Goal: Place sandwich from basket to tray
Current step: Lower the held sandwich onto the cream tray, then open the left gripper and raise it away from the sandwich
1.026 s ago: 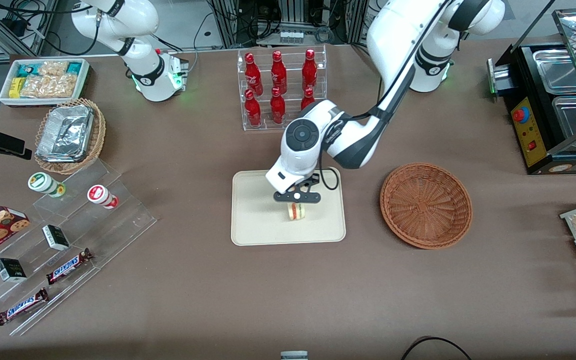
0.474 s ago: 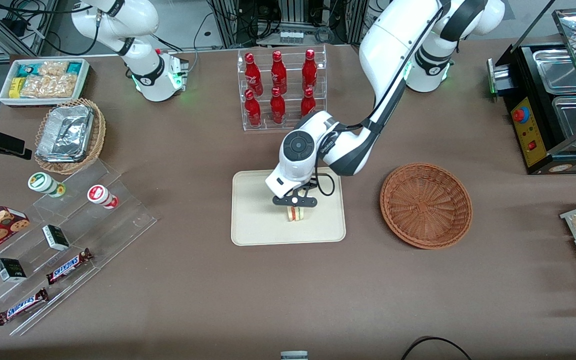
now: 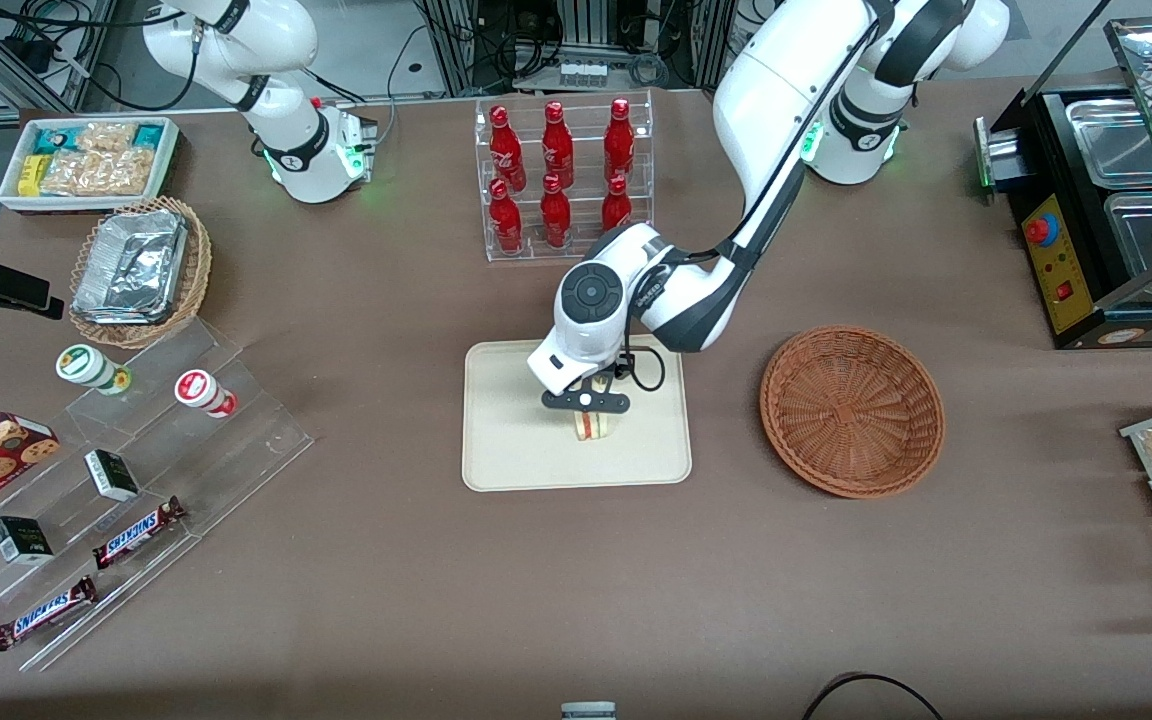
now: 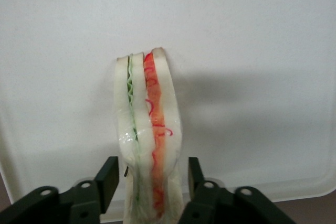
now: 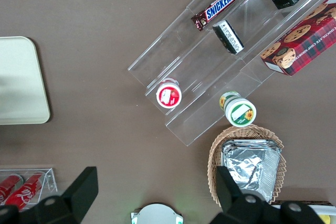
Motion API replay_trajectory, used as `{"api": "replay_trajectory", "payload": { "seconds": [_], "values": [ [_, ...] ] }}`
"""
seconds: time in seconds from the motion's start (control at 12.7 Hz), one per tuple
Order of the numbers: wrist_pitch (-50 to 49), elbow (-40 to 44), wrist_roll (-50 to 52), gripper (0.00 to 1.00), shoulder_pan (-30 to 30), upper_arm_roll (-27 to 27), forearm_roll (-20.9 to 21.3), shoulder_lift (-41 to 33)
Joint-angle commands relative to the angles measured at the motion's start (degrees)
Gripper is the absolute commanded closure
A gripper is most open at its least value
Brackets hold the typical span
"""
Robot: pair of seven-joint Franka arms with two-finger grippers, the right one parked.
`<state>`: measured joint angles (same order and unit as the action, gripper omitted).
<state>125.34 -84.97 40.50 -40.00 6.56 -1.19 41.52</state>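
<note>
Lowered the hand [image 3: 588, 412] over the last second, and with it the sandwich [image 3: 592, 428], down onto the tray [image 3: 516, 420] at mid-table. Kept the wrist nearly over the same spot while descending. Left everything else on the table as it was. Left the basket [image 3: 851, 410] bare, just beside the tray toward the working arm's end of the table.

Judged from that: carry finished, placing step all but done. Seemed to have the sandwich's lower edge touching or just off the tray floor, though could not make out the contact line itself. Remained only to finish letting go and lift clear.

Was opening the hand [image 4: 152, 174] around the sandwich [image 4: 149, 129], one black finger [image 4: 107, 179] beside each bread face, filling edge turned toward the wrist camera, green layer by one finger and red-orange by the other. Had the wedge upright between the fingers, pointing straight down out of the grip, with pale tray [image 4: 252, 51] all around it. Sat well inside the rim, near the tray's middle.

Judged the risk small: might tip onto a flat face once released, standing on so narrow an edge, but would land within the tray regardless
</note>
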Motion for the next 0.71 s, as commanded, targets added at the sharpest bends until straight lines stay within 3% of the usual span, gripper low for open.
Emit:
{"api": "replay_trajectory", "payload": {
  "seconds": [0.0,0.63],
  "values": [
    [-3.2,0.2,0.7,0.0,-0.1,-0.9,0.3,-4.9],
    [-19.1,-4.9,-0.5,0.0,9.3,-3.4,1.0,-26.1]
  ]
}}
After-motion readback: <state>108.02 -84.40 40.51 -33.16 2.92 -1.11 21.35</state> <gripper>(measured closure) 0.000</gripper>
